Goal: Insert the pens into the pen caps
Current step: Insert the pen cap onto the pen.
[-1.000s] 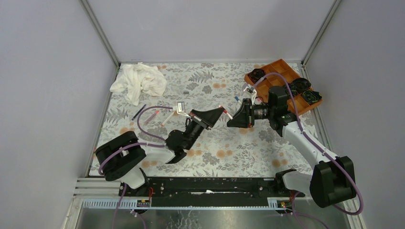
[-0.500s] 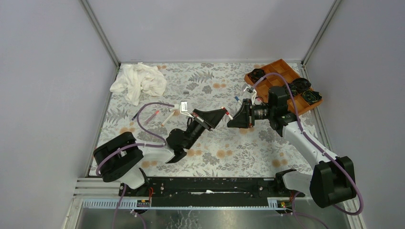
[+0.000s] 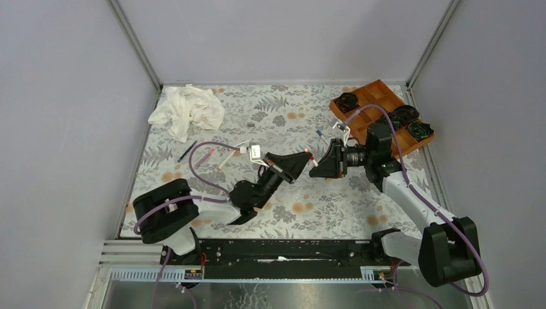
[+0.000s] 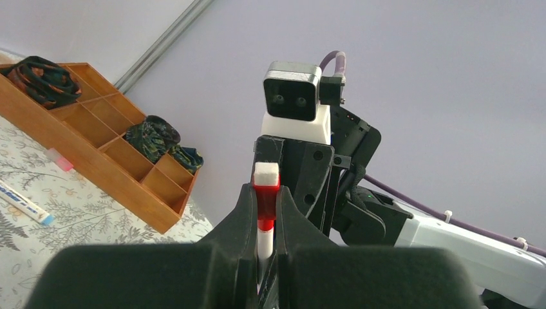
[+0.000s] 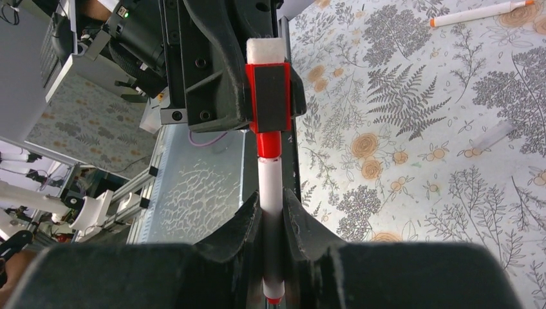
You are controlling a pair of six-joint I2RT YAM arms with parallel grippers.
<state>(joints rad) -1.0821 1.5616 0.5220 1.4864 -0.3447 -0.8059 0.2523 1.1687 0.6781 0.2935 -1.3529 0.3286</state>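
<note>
L gripper [image 4: 264, 193] pinching short red plastic cap [image 4: 265, 205] | R gripper [image 5: 272, 206] pinching thin white-barrel red-tipped marker pen [image 5: 270, 190] | pen long axis runs gripper-to-gripper, red tip pointing at L gripper, at cap mouth, depth unclear | pair held mid-air over floral-print table [image 3: 322, 206], approx centre

Robot lab test cell.
Grey panel walls [image 3: 270, 38] on aluminium corner posts [image 3: 135, 45] boxed in a floral-clothed tabletop [image 3: 283, 109], with two robot arms [image 3: 412, 193] bolted to a black base rail [image 3: 277, 248] at its near edge.
</note>
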